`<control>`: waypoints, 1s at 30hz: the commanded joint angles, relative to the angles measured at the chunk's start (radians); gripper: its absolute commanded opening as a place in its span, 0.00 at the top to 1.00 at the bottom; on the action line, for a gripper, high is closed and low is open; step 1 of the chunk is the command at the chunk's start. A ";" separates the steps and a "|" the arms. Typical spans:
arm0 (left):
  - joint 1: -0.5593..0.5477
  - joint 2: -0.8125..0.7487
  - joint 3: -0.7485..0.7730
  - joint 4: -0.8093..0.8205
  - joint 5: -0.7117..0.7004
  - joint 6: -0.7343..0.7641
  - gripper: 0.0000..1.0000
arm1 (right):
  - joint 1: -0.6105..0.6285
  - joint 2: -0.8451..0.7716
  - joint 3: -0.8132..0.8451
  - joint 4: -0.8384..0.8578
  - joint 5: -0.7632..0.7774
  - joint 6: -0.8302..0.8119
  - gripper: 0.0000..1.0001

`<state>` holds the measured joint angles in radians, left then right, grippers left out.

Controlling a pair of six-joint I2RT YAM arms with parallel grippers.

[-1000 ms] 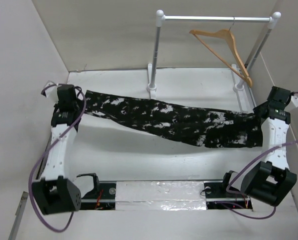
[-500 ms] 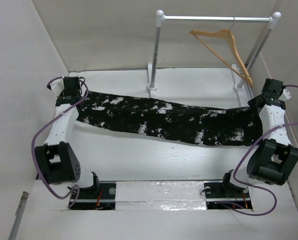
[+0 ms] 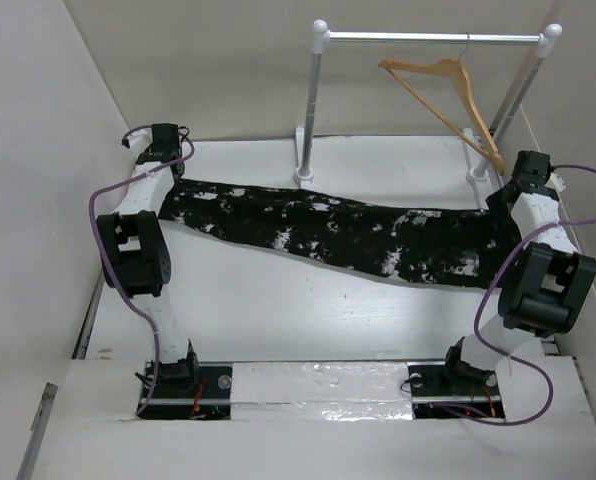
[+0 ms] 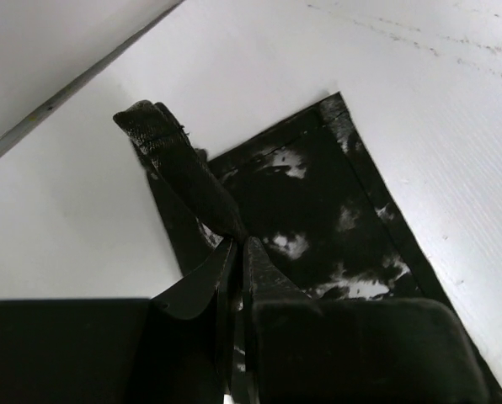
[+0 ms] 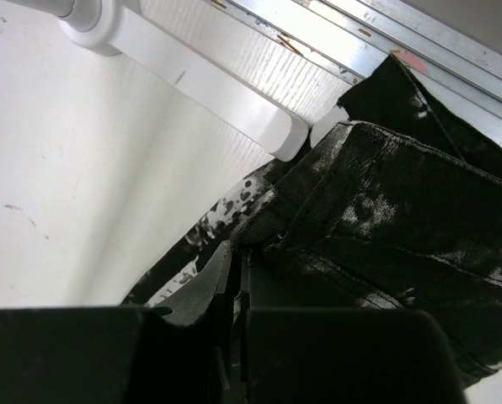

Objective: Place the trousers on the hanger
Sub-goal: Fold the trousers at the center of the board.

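The trousers [image 3: 348, 235] are spread lengthwise across the far half of the table [image 3: 308, 320], running from about ten o'clock to about three o'clock in the overhead view. One end is taken by each arm. At the ten o'clock end, the left gripper [image 4: 238, 252] is closed, its jaws pinching a raised fold of fabric just inside the cuff. The rest of that cuff lies flat on the surface. At the three o'clock end, the right gripper [image 5: 232, 261] is likewise closed on bunched fabric at what appears to be the waistband, just beside a white rack foot [image 5: 192, 76]. The hanger [image 3: 448, 85] hangs by its hook from the rack [image 3: 428, 37] at about one o'clock, apart from the garment and nothing is draped on it. Assessment: the fabric is soft and limp, probably light, not fragile, and much longer than the hanger is wide. It is likely to sag between the two holds and fold wherever it is unsupported. Both holds are narrow pinches at the extreme ends, so slippage under tension is possible. The seamed cuff and waistband look like the firmest places to grip, and the mid-length would be the part to lay over the crossbar.
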<state>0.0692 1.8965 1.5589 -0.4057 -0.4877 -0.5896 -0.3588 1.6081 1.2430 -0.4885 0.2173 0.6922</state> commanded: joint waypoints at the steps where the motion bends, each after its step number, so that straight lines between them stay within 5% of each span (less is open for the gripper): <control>1: 0.012 0.035 0.110 0.015 -0.080 0.033 1.00 | -0.011 0.029 0.107 0.108 0.082 -0.005 1.00; 9: -0.006 0.217 0.329 0.036 -0.074 0.079 1.00 | -0.022 0.113 0.140 0.171 0.086 -0.010 1.00; 14: -0.028 0.349 0.490 -0.016 -0.051 0.088 0.91 | -0.022 0.161 0.165 0.180 0.082 -0.002 1.00; 15: -0.028 0.346 0.481 0.032 -0.026 0.120 0.69 | -0.022 0.161 0.159 0.189 0.082 0.003 0.97; 16: -0.040 0.345 0.478 0.042 -0.026 0.123 0.58 | -0.011 0.158 0.161 0.191 0.079 0.009 0.91; 18: -0.049 0.319 0.465 0.050 -0.002 0.123 0.31 | 0.000 0.136 0.148 0.197 0.079 0.021 0.54; 19: -0.049 0.302 0.449 0.059 0.000 0.126 0.25 | 0.000 0.122 0.136 0.220 0.068 0.021 0.28; 22: -0.049 0.213 0.362 0.093 -0.028 0.129 0.14 | 0.000 0.055 0.087 0.249 0.039 0.029 0.09; 28: -0.029 -0.008 0.035 0.200 0.017 0.088 0.17 | 0.011 -0.167 -0.085 0.324 -0.022 0.039 0.08; 30: -0.017 -0.034 -0.075 0.211 0.079 0.053 0.20 | 0.035 -0.239 -0.201 0.349 -0.039 0.040 0.25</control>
<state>0.0353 1.9472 1.5726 -0.2569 -0.4610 -0.4973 -0.3519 1.4536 1.1332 -0.2230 0.2092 0.7189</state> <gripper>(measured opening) 0.812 0.785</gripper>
